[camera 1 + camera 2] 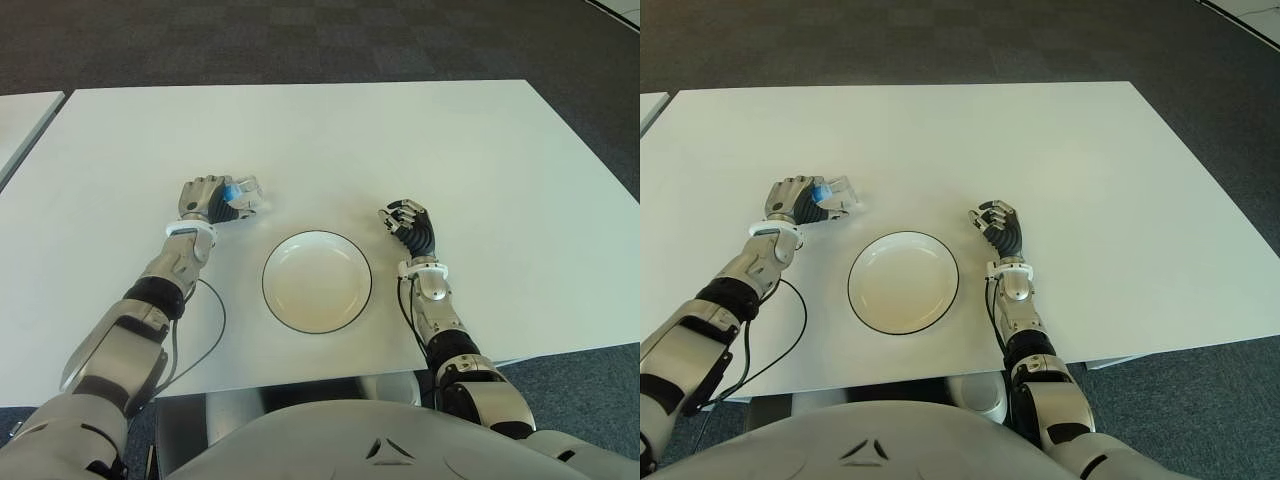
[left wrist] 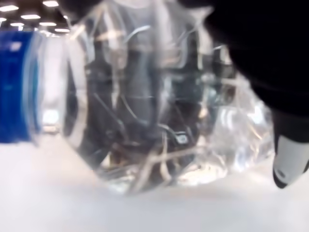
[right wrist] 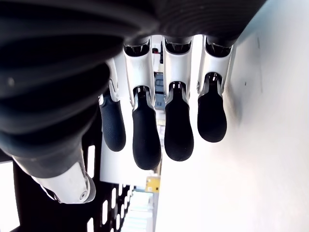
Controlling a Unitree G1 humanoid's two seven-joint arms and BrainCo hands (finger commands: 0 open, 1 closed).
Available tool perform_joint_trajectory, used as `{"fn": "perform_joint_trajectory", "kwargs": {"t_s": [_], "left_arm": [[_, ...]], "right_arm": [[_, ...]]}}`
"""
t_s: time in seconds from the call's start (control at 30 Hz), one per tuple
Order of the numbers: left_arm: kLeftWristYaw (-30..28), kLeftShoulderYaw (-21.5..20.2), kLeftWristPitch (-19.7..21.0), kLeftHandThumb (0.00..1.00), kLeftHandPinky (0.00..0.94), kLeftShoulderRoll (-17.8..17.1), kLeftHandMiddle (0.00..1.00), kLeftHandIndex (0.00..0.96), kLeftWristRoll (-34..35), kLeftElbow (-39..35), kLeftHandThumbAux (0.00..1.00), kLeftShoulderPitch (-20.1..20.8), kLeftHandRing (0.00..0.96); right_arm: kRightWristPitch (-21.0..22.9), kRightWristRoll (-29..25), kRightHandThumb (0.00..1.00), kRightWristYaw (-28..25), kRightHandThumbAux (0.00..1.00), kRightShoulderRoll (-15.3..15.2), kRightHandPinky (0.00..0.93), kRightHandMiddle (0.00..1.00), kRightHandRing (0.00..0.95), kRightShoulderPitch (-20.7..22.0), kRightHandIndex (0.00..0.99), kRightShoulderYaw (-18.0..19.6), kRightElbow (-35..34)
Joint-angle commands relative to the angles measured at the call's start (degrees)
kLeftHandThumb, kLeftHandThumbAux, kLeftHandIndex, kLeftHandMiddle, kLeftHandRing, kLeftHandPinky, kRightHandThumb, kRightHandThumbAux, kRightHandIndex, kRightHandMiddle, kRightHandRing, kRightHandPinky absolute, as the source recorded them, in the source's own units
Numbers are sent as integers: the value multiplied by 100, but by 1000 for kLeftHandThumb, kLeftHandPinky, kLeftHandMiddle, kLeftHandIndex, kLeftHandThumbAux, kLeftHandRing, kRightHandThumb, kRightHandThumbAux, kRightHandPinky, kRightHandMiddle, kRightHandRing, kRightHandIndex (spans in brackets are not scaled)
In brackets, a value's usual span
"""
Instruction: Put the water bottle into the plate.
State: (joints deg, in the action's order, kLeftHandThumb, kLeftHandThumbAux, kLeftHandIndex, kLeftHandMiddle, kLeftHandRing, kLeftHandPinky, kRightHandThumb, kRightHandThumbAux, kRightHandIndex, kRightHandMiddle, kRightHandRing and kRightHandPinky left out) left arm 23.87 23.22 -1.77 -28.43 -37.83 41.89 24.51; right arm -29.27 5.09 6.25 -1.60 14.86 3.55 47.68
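A clear water bottle (image 1: 247, 190) with a blue cap lies on the white table (image 1: 400, 140), up and to the left of the plate. My left hand (image 1: 214, 200) is curled around it, and the left wrist view is filled by the bottle (image 2: 145, 106) with one fingertip (image 2: 289, 164) beside it. The bottle's underside is touching or just above the tabletop. The white plate (image 1: 316, 285) with a dark rim sits in front of me, with nothing on it. My right hand (image 1: 408, 225) shows right of the plate, its fingers (image 3: 178, 125) loosely bent and holding nothing.
A black cable (image 1: 216, 320) loops on the table beside my left forearm. A second white table (image 1: 20, 120) stands at the far left, across a gap. Dark carpet (image 1: 300, 40) lies beyond the table's far edge.
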Motion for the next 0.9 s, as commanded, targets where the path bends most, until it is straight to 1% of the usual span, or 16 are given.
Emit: {"fn": "perform_joint_trajectory", "kwargs": {"t_s": [0.03,0.17,0.23,0.33,0.53,0.67,0.77,0.9], "left_arm": [[3,-160,130,851,835,-239,545,398,-241,-1128,669,-359,866],[178,-296,216,851,830,-346,543,397,-507,-2115,669,-730,865],[161,-352,276,851,829,-336,542,397,-590,-2329,668,-815,864],[248,-427,623,851,829,-229,543,399,-1035,-3287,668,-1139,864],[107,-481,911,852,821,-46,545,401,-1409,-4281,666,-1525,862],[-5,-528,881,852,835,48,546,401,-1481,-4884,667,-1772,864],[6,-563,811,852,846,72,546,401,-1512,-5026,667,-1840,867],[101,-562,612,853,859,96,547,402,-1567,-5191,666,-1944,873]], "right_arm": [[514,-95,706,-60,726,24,660,665,662,-491,435,31,507],[533,-97,706,-51,726,22,661,667,664,-493,435,34,492],[536,-102,707,-50,726,19,658,667,664,-489,435,39,493],[513,-113,707,-75,726,15,657,666,662,-488,435,42,492],[508,-118,707,-110,725,1,662,666,661,-482,435,41,490],[487,-116,707,-115,725,10,659,664,660,-488,435,43,477],[476,-111,707,-125,725,12,661,665,660,-491,435,40,472],[496,-100,707,-143,726,-9,661,666,661,-494,435,35,462]]}}
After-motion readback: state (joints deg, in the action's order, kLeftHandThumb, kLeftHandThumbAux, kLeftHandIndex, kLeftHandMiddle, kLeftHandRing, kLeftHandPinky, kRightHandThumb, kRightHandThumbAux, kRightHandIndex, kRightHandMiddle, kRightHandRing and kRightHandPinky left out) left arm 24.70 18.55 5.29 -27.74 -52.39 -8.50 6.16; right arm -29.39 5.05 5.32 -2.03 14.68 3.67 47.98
